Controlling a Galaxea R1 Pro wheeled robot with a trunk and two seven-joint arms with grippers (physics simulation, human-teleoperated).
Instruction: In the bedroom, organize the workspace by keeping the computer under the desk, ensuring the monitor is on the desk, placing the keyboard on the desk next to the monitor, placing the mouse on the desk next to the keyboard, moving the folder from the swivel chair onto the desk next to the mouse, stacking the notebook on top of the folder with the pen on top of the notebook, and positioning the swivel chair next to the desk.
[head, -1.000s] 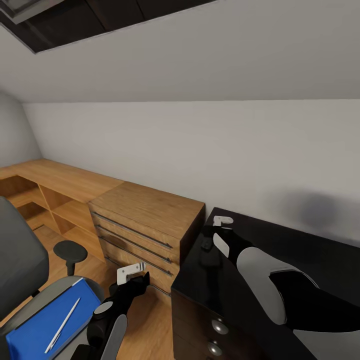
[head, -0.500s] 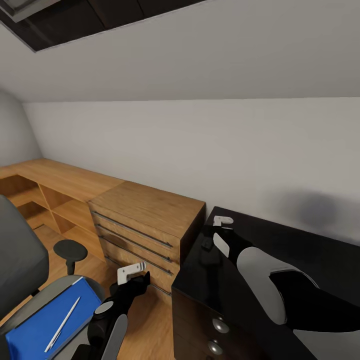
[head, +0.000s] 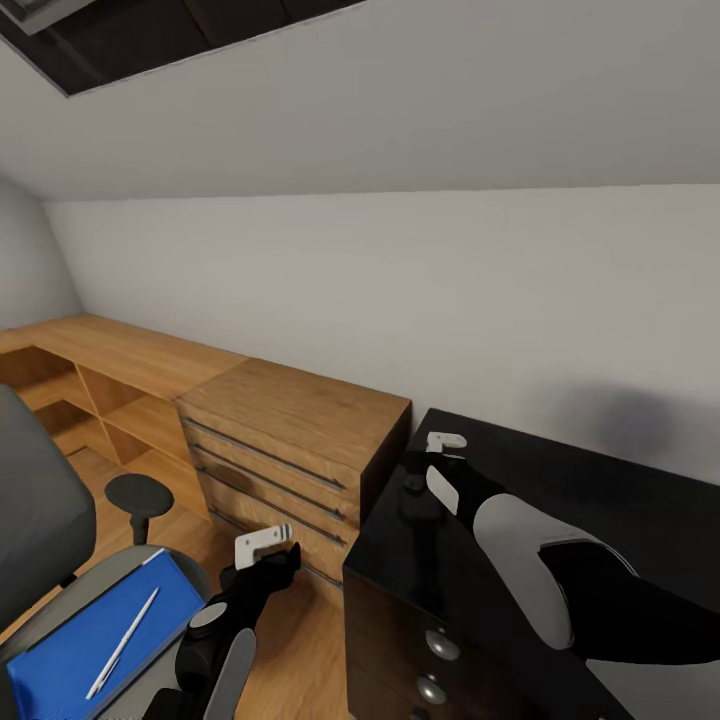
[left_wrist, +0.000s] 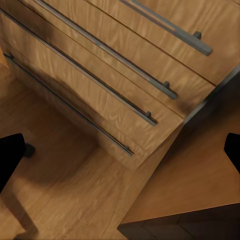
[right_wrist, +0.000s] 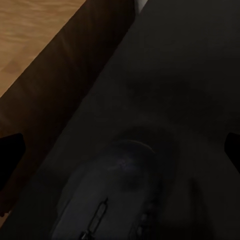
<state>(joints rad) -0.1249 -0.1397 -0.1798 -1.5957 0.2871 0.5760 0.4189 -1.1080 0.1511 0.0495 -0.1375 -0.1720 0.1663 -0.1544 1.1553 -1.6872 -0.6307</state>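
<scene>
— And the arms, what are they like?
— Glossy black shells with pale grey oval panels. Left gripper (head: 268, 545): black fingers. Right gripper (head: 441, 441): black too, on a black wrist.

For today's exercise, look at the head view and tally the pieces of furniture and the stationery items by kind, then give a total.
Swivel chair: 1
Black desk: 1
Light-wood chest of drawers: 1
Low wooden shelf unit: 1
Blue folder: 1
Pen: 1
Total: 6
</scene>
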